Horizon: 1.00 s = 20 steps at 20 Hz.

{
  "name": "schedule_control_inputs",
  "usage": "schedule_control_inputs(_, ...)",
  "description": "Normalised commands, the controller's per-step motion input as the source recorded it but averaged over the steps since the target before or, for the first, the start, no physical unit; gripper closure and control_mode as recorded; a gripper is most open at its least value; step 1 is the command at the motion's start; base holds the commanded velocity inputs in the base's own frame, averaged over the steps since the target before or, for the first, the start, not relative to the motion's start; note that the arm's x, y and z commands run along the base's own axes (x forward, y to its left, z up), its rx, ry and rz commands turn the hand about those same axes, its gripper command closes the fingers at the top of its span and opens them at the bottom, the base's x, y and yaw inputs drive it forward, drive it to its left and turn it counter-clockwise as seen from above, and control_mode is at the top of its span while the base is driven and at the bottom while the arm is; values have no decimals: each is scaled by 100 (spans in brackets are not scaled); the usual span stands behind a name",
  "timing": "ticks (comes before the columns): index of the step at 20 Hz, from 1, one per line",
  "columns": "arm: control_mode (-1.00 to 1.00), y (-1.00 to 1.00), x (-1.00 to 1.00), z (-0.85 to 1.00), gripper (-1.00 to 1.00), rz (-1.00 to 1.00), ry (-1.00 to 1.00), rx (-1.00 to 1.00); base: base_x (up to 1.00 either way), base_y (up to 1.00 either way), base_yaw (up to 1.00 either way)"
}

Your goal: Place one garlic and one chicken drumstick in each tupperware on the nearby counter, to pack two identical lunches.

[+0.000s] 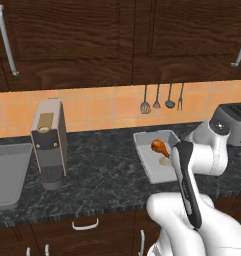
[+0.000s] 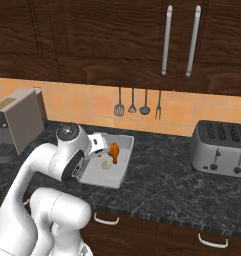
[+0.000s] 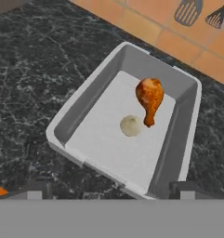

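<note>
Tupperware, shallow grey rectangular box with thin walls (image 3: 76, 111), one item, standing on the dark black-grey marbled stone table (image 3: 29, 69) near its back edge. Contents, both lying on the box floor toward the far end: one golden-brown chicken drumstick (image 3: 149, 98), fat end toward the back wall and thin bone end pointing forward; one small off-white garlic bulb (image 3: 131, 125), just beside the bone end, touching or nearly so. End effector (image 3: 108, 188), white with two small dark finger tips, poised above the near rim of the box, jaws spread wide and holding nothing; both contents lie ahead of and below it, well apart from the tips. Handling, judged: drumstick light, firm, somewhat slick and tapered, best taken across the thick meaty part; garlic light, hard, round and prone to roll, best taken across its widest girth; box light and stiff, liable to slide on the stone if nudged. This lunch looks packed. Beyond the box: orange tiled wall (image 1: 102, 107) with four dark hanging utensils (image 1: 162, 97). To the sides: tall grey coffee machine (image 1: 49, 142); silver slotted toaster (image 2: 222, 147).
</note>
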Motion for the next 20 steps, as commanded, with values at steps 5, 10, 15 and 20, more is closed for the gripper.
schedule_control_inputs(5,-100,16,-78,74,-100,0,0,0,0,0,0)
schedule_control_inputs(10,-100,9,-82,14,-100,-1,0,-1,0,0,0)
schedule_control_inputs(15,100,0,-20,-10,-100,-1,-1,0,-80,-13,-9)
schedule_control_inputs(20,100,0,0,0,-100,0,0,0,-98,-74,-28)
